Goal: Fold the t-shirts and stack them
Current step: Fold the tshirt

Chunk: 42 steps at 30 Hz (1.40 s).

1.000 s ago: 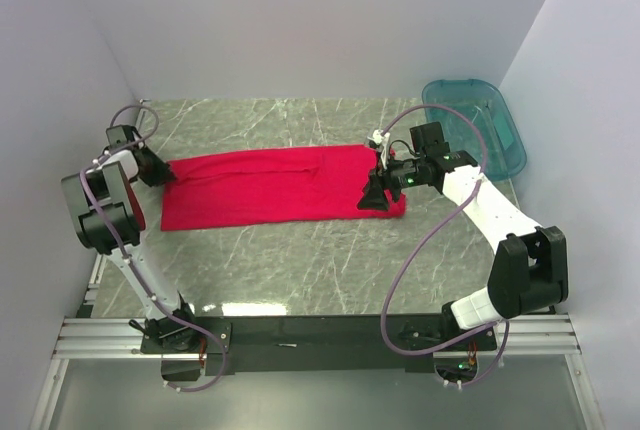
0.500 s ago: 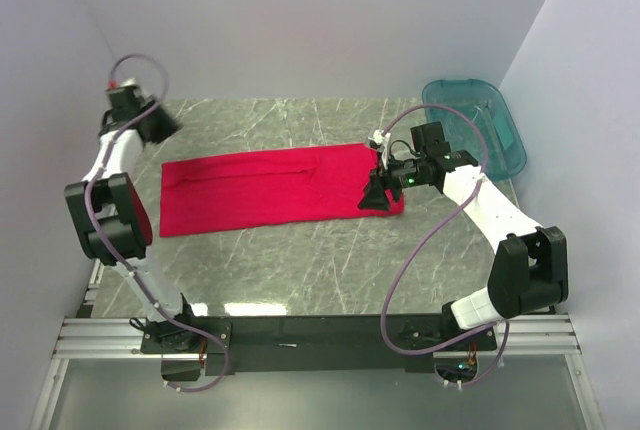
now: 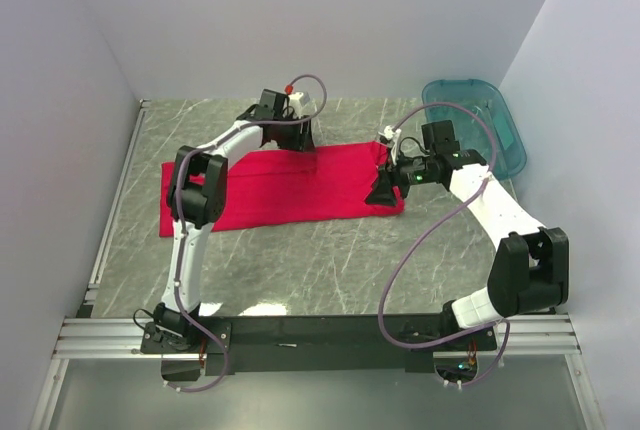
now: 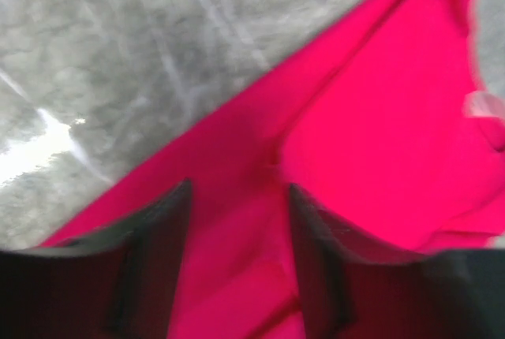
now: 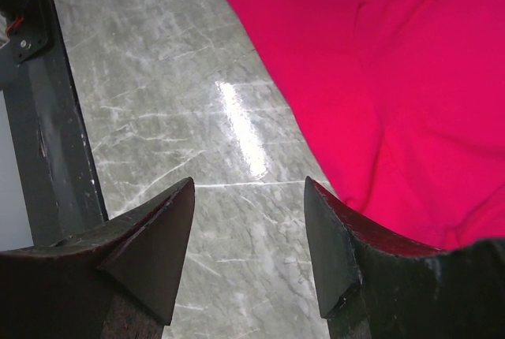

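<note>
One red t-shirt (image 3: 280,185) lies folded into a long strip across the marble table. My left gripper (image 3: 304,140) hovers over the strip's far edge near its middle. In the blurred left wrist view the left gripper (image 4: 239,189) is open, with the red t-shirt (image 4: 379,102) showing between the fingers and nothing pinched. My right gripper (image 3: 384,188) is at the strip's right end. In the right wrist view the right gripper (image 5: 248,185) stands open over bare marble, the t-shirt (image 5: 394,55) edge beside its right finger (image 5: 331,252).
A teal plastic bin (image 3: 475,125) sits at the far right corner of the table. White walls close in the back and both sides. The black rail (image 3: 320,335) with both arm bases runs along the near edge.
My left arm swung from the shirt's left end round to the middle of its far edge, and its jaws opened. The right gripper barely moved.
</note>
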{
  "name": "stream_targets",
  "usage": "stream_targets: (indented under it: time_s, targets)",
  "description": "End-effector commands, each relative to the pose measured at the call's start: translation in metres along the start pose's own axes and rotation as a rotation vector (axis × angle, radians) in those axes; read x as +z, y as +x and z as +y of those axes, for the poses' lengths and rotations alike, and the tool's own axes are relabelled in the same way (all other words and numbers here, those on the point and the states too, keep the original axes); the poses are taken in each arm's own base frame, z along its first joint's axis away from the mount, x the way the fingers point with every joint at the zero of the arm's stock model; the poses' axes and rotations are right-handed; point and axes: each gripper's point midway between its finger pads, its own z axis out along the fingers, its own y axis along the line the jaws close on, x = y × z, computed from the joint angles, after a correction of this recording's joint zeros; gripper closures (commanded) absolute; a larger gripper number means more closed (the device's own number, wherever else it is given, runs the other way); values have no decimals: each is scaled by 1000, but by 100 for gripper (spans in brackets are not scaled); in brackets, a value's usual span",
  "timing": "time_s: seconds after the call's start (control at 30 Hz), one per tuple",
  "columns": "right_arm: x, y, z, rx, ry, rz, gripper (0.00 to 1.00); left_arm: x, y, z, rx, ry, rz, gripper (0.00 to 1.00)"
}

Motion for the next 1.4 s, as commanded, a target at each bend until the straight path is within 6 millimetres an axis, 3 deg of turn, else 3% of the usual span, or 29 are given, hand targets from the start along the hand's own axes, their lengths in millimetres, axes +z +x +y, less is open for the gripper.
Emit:
stream_targets:
  time_s: [0.0,0.13,0.27,0.77,1.07,1.17,1.2,1.37]
  targets:
    - [-7,-16,0,-26,-10,-42,36,-19,-48,21,167,-40,-123,40]
    - [-6,-14,-2,-18,-12,-37,36,-9,-49,13,236,0,-112,39]
    - [-6,-13,-4,-11,-12,-36,36,11,-35,27,264,-11,-41,39]
    - [-9,-12,-7,3,-9,-44,36,24,-3,17,312,116,70,34]
    - [-14,-14,-8,8,-12,-54,36,32,25,9,323,139,142,40]
    - [-14,-13,-8,12,-17,-53,36,33,22,12,324,106,137,46]
    - [-14,-14,-8,8,-16,-55,36,33,19,17,324,72,131,55]
    - [-17,-15,-8,8,-14,-60,36,31,-4,31,298,-47,69,80]
